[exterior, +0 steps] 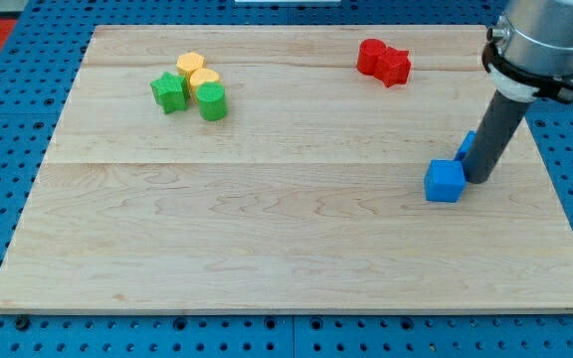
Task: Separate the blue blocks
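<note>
Wedging itself between the two blue blocks, my tip (478, 180) sits just at 3 o'clock of the blue cube (445, 181), touching or nearly so. The second blue block (467, 145) peeks out at 12 o'clock of the tip, mostly hidden behind the rod, so you cannot read its shape. That placement looks deliberate to you: a rod standing in the gap can shove one block away while the other stays put.

End effector note: there is nothing to open or clench here, only a plain dark cylinder under a grey collar; it grasps nothing and can only push.

Materials: the bench (267, 229) is pale planked wood, smooth, with faint grain and seams, resting on a blue perforated mat. The blocks look like matte moulded plastic with crisp edges.

Elsewhere, well apart at 10 o'clock of the board: a green star-like block (169, 91), a green rounded block (213, 101) and two yellow blocks (197, 72), huddled and touching. At 12 o'clock, two red blocks (383, 61) lean together.

Judgement: the blues are only slightly parted; separation is barely begun.
</note>
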